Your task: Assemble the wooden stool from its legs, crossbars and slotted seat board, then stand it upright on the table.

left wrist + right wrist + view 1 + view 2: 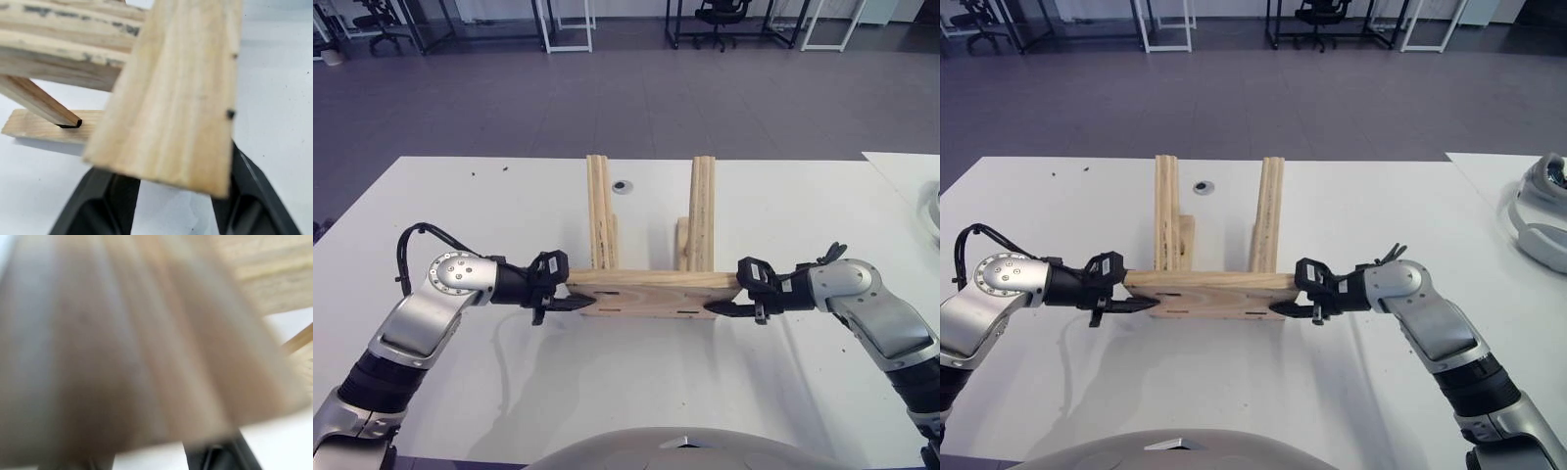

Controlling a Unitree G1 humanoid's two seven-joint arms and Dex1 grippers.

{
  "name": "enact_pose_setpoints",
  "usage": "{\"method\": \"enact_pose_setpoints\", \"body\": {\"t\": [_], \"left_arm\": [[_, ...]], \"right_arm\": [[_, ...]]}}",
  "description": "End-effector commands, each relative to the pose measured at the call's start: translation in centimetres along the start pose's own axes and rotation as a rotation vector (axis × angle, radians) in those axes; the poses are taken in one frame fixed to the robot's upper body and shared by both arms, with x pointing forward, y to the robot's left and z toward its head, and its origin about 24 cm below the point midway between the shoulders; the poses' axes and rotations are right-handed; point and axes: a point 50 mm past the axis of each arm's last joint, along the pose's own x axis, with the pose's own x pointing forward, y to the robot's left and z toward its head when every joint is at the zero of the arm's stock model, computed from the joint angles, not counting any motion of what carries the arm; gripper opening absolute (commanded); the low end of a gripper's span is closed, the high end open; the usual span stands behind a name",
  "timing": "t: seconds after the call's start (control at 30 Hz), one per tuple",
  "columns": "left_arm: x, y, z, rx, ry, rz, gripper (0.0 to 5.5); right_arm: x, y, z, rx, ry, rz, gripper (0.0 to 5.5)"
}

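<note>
- While the white table (460, 392) takes up the near ground, grey floor (636, 98) runs behind it to a black office chair (722, 15) and metal table frames along the back of the room.
- A second white table (906, 176) stands just beside the first on the right, and a white, headset-like object (1536, 220) lies on it.
- A small round grommet (623, 185) sits in the table between the far ends of the stool's legs.
- The wooden stool (651, 245) lies on its side at the middle of the table, its slotted seat board (651, 292) on edge and facing the robot, and its left legs (599, 211) and right legs (702, 211) point away.
- The left tool (576, 296) is clenched on the left end of the seat board, which sits between its black fingers (98, 200).
- The right tool (722, 299) grasps the right end of the same board, with one finger (215, 455) under the blurred wood.
</note>
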Motion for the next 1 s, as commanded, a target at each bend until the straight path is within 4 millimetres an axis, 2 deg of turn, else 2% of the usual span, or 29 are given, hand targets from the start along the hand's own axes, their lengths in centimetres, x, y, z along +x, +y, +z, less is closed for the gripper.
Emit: {"method": "enact_pose_setpoints", "body": {"t": [0.03, 0.07, 0.13, 0.17, 0.23, 0.27, 0.37, 0.47, 0.5, 0.6, 0.67, 0.73, 0.8, 0.83, 0.9, 1.0], "left_arm": [[0.3, 0.5, 1.0, 0.036, -0.062, -0.028, 1.68], [0.2, 0.6, 1.9, 0.042, -0.11, -0.044, 1.67], [-1.3, 1.3, 4.7, 0.036, -0.238, -0.095, 1.62], [-3.0, 2.0, 6.9, 0.02, -0.303, -0.147, 1.62], [-5.8, 2.6, 10.0, -0.012, -0.377, -0.232, 1.62], [-7.5, 3.1, 11.9, -0.061, -0.421, -0.283, 1.62], [-12.4, 3.1, 16.8, -0.314, -0.522, -0.52, 1.55], [-14.2, 2.3, 18.1, -0.548, -0.477, -0.744, 1.37], [-14.2, 2.2, 17.9, -0.627, -0.477, -0.806, 1.32], [-12.4, 1.6, 13.8, -0.926, -0.459, -0.935, 1.32], [-11.6, 1.4, 11.8, -1.067, -0.455, -0.952, 1.32], [-9.9, 3.2, 9.8, -1.158, -0.492, -0.866, 1.32], [-7.4, 4.6, 6.9, -1.253, -0.449, -0.681, 1.32], [-6.6, 4.8, 5.4, -1.293, -0.424, -0.588, 1.69], [-6.4, 4.8, 3.6, -1.34, -0.418, -0.466, 2.06], [-7.0, 5.0, 2.7, -1.359, -0.457, -0.358, 2.61]], "right_arm": [[-0.3, -1.1, 1.5, -0.057, -0.058, -0.007, 1.57], [-0.5, -1.4, 2.3, -0.07, -0.095, 0.0, 1.57], [-1.9, -2.0, 5.6, -0.068, -0.222, 0.052, 1.57], [-3.5, -2.2, 8.1, -0.05, -0.285, 0.129, 1.57], [-6.0, -2.0, 11.6, -0.003, -0.351, 0.275, 1.57], [-7.8, -2.0, 13.9, 0.065, -0.385, 0.381, 1.57], [-13.4, -0.9, 20.6, 0.289, -0.386, 0.752, 1.53], [-14.8, 0.3, 22.5, 0.487, -0.328, 0.995, 1.33], [-14.6, 0.2, 22.3, 0.574, -0.335, 1.061, 1.33], [-12.6, 0.4, 17.0, 0.926, -0.325, 1.159, 1.33], [-11.4, 0.1, 14.6, 1.079, -0.322, 1.155, 1.33], [-9.6, -1.3, 12.3, 1.204, -0.345, 1.086, 1.33], [-7.9, -2.6, 9.0, 1.348, -0.362, 0.938, 1.33], [-7.6, -2.8, 7.5, 1.405, -0.367, 0.875, 1.7], [-7.4, -2.9, 5.5, 1.47, -0.369, 0.758, 2.13], [-8.0, -2.8, 3.6, 1.495, -0.4, 0.601, 2.74]]}}
